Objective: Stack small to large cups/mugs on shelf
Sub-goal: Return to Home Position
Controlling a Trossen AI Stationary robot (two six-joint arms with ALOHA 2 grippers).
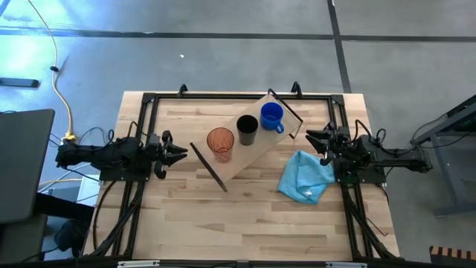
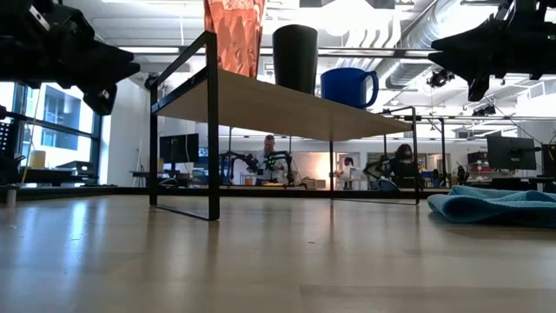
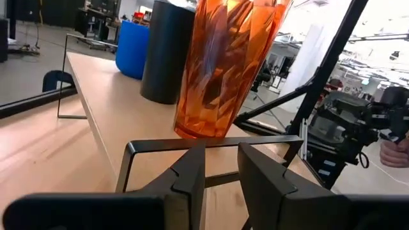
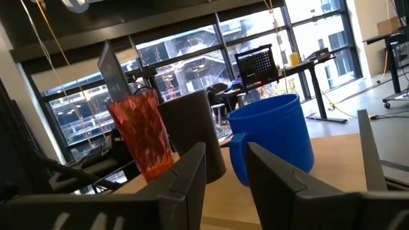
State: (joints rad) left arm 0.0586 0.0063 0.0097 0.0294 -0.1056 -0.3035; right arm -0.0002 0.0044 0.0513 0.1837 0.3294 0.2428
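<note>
Seemingly done: row set, nothing held

My left hand (image 1: 177, 152) hovers over the left side of the wooden table (image 1: 223, 223), fingers parted and empty, and my right hand (image 1: 314, 138) mirrors it on the right, also parted and empty. I'd guess both sit off so nothing gets knocked. Between them the long light wooden shelf with black end brackets (image 1: 245, 152) lies diagonally, its long axis slanting from left-near to right-far. Along it, upright with mouths up, stand the translucent orange-red tumbler (image 1: 220, 143), the black cup (image 1: 247, 127) and the blue mug with a handle (image 1: 271, 116). The handle points towards the light blue cloth (image 1: 305, 179).
</note>
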